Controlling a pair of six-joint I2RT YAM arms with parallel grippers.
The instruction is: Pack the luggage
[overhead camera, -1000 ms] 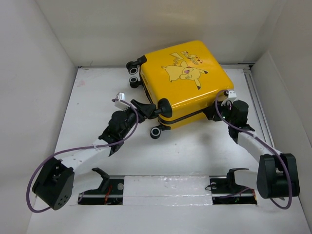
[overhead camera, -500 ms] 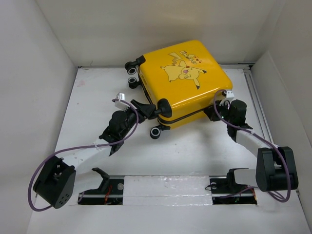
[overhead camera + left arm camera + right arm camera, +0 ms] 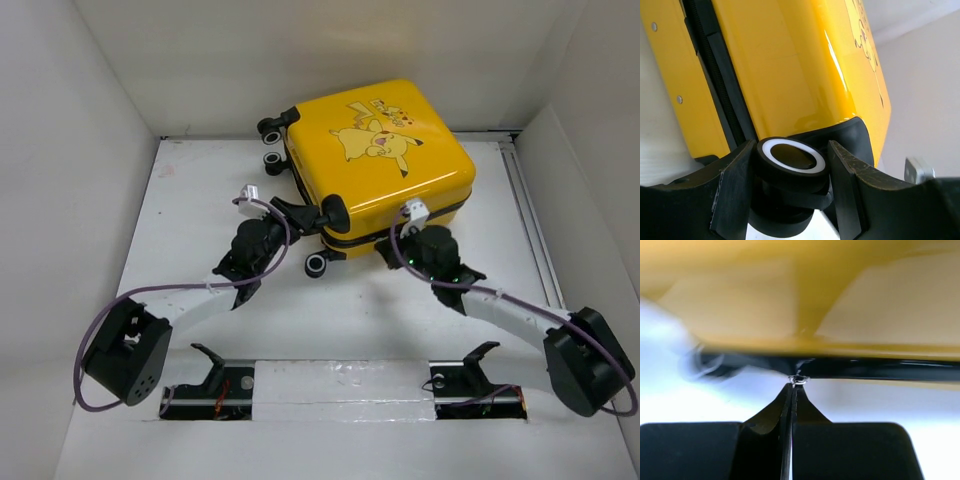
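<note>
The yellow luggage (image 3: 375,160) lies flat and closed at the back middle of the table, with the Pikachu cartoon facing up. My left gripper (image 3: 305,215) is closed around a black caster wheel (image 3: 792,159) at the case's near-left corner, a finger on each side of it. My right gripper (image 3: 393,250) is at the case's near edge. In the right wrist view its tips (image 3: 793,389) are shut on the small metal zipper pull (image 3: 799,379) on the black zipper line (image 3: 880,367).
White walls enclose the table on the left, back and right. Another caster wheel (image 3: 318,265) sits on the table in front of the case, and two more (image 3: 271,145) are at its far left. A rail (image 3: 525,220) runs along the right side.
My right gripper has slid left along the case's near edge, from the right corner to about the middle. The luggage has shifted slightly back and left. The left gripper stays on the wheel.
</note>
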